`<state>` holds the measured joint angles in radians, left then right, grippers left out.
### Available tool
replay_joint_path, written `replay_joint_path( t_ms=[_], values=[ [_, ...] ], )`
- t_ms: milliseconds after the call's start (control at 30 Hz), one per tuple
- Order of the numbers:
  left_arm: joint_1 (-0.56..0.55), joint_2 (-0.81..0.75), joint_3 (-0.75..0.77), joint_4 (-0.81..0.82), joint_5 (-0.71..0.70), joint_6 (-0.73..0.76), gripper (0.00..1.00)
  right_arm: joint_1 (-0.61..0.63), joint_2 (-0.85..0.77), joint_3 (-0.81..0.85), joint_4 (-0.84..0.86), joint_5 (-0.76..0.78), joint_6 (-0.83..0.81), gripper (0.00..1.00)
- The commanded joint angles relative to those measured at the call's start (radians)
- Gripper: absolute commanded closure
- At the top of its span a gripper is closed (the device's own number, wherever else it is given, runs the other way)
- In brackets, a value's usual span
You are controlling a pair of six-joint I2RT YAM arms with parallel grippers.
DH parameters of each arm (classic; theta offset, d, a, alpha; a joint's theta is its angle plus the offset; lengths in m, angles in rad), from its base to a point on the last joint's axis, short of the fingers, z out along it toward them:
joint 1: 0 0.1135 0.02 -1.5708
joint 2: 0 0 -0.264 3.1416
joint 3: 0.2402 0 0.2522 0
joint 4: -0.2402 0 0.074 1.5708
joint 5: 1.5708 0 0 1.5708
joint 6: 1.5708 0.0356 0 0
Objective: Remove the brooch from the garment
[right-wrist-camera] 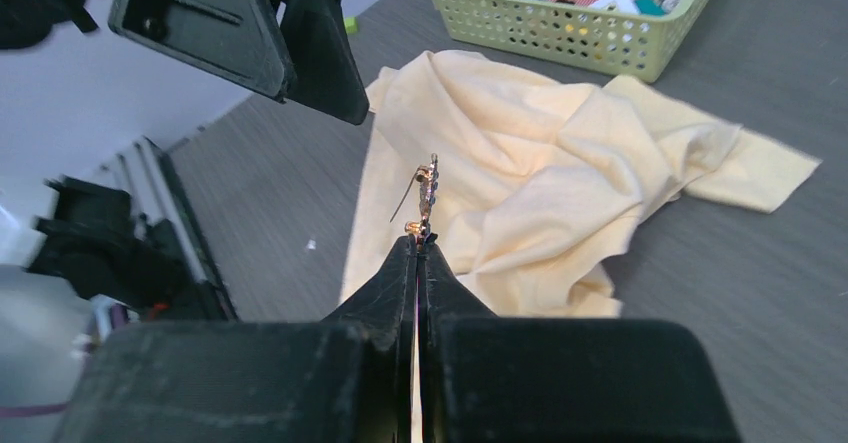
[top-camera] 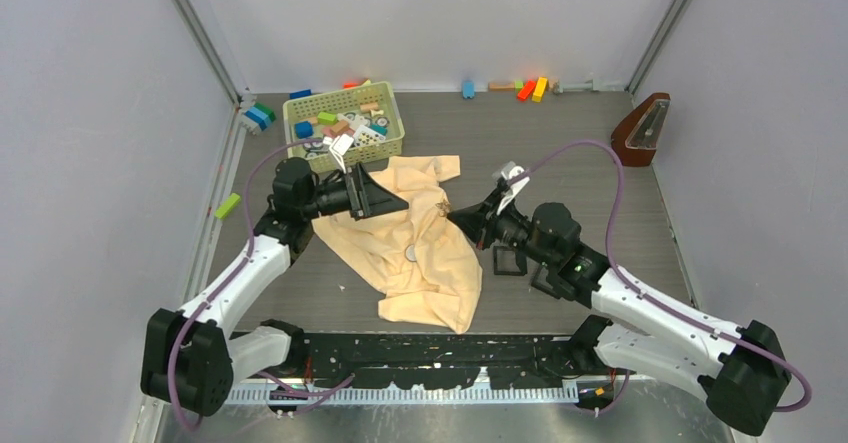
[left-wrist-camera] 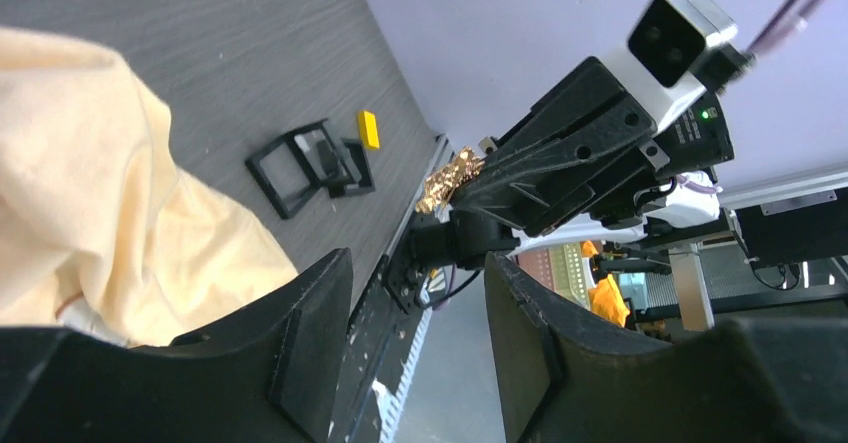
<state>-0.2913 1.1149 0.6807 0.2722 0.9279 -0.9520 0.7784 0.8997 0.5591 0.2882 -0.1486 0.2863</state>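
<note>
Top camera gives me the garment [top-camera: 415, 243] from high behind, far off. Left wrist looks low across its edge at the right arm [left-wrist-camera: 600, 153]. Right wrist faces it closely. All three share it.

No legible text, label or number anywhere

Grey table [top-camera: 470, 123]: garment [top-camera: 425, 248], basket [top-camera: 396, 113], trays [top-camera: 508, 261].

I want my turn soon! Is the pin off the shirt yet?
Yes. Done: the small glinting metal brooch looks clear of the pale yellow cloth garment. In hand: the right gripper pinches it. The left gripper is open. To do: setting it down.
</note>
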Motion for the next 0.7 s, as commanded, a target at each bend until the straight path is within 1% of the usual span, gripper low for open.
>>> replay_joint_path(
  t_ms=[0,33,67,233,400,533,667],
  values=[
    [0.007,0.054,-0.027,0.319,0.034,-0.104,0.48,-0.075,0.056,0.09,0.044,-0.204,0.326,1.0],
    [0.007,0.059,-0.03,0.343,0.034,-0.114,0.48,-0.086,0.079,0.098,0.053,-0.22,0.357,1.0],
    [0.007,0.063,-0.03,0.349,0.032,-0.116,0.48,-0.102,0.091,0.102,0.08,-0.254,0.424,1.0],
    [0.004,0.056,-0.032,0.348,0.016,-0.112,0.44,-0.115,0.165,0.101,0.185,-0.308,0.565,1.0],
    [-0.014,0.073,-0.022,0.345,0.047,-0.118,0.43,-0.116,0.21,0.09,0.272,-0.329,0.629,1.0],
    [-0.035,0.112,-0.013,0.351,0.074,-0.129,0.52,-0.116,0.228,0.088,0.311,-0.346,0.663,1.0],
    [-0.04,0.109,-0.02,0.351,0.065,-0.132,0.54,-0.116,0.229,0.085,0.319,-0.348,0.673,1.0]
  ],
)
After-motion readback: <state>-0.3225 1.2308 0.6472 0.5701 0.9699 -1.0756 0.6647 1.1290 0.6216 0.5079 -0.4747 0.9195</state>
